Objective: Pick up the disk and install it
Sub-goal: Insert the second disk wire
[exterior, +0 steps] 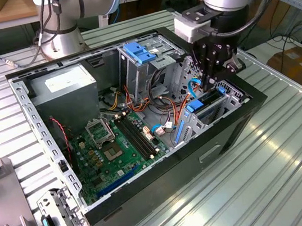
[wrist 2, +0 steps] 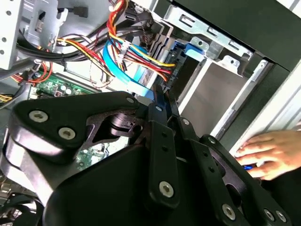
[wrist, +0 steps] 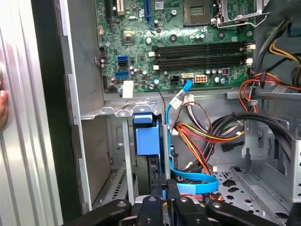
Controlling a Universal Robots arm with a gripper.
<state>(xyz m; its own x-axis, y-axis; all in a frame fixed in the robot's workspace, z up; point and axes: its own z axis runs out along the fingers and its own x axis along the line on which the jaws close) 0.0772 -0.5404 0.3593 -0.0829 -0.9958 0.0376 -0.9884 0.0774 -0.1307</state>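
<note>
Black jointed end effector point(wrist: 167, 200), fingers pressed together, above the blue-railed disk point(wrist: 146, 135) slotted in its grey metal bay.

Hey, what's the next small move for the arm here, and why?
Probably ease the disk slightly deeper into the drive cage: the tool sits right at it, its blue carrier shows at the cage's mouth, and a blue cable lies close.

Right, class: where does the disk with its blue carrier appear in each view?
Exterior view: the disk sits in the drive cage by the case's front wall.
First wrist view: the disk sits in the cage slot.
Second wrist view: its blue edge shows beyond the cables.
Shared landmark: the light blue flat cable.
</note>
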